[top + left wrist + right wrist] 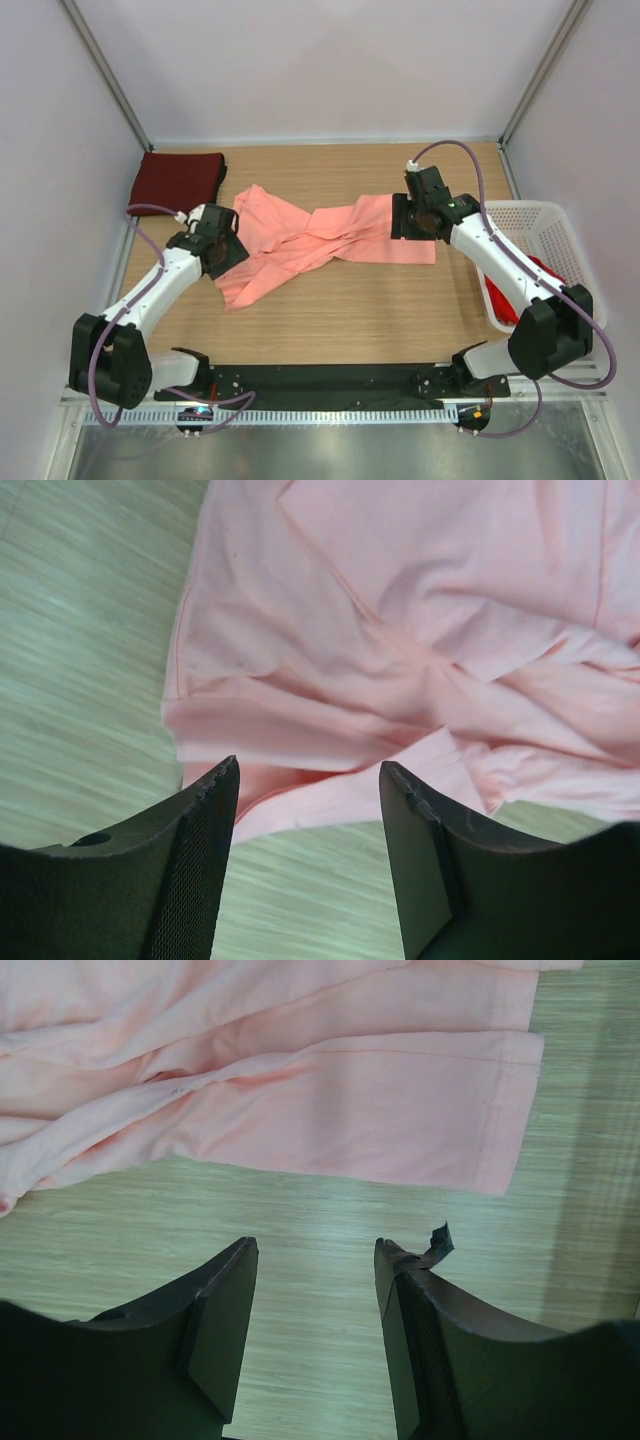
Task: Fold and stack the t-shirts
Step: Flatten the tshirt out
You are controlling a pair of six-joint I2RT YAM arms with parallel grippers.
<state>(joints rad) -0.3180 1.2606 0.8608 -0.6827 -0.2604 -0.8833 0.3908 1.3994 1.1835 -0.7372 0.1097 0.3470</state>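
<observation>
A salmon-pink t-shirt (320,240) lies crumpled and twisted across the middle of the table. My left gripper (230,252) hovers at its left end. In the left wrist view the left gripper (308,775) is open and empty, with the pink cloth (400,640) just beyond its tips. My right gripper (408,218) hangs over the shirt's right end. It is also open and empty (315,1250), over bare wood just short of the pink hem (330,1100). A dark maroon t-shirt (178,180) lies folded at the back left. A bright red t-shirt (503,300) sits in the basket.
A white perforated basket (548,215) stands at the table's right edge, beside the right arm. White walls close in the back and both sides. A torn scrap of black tape (437,1242) sticks up from the right gripper's right fingertip.
</observation>
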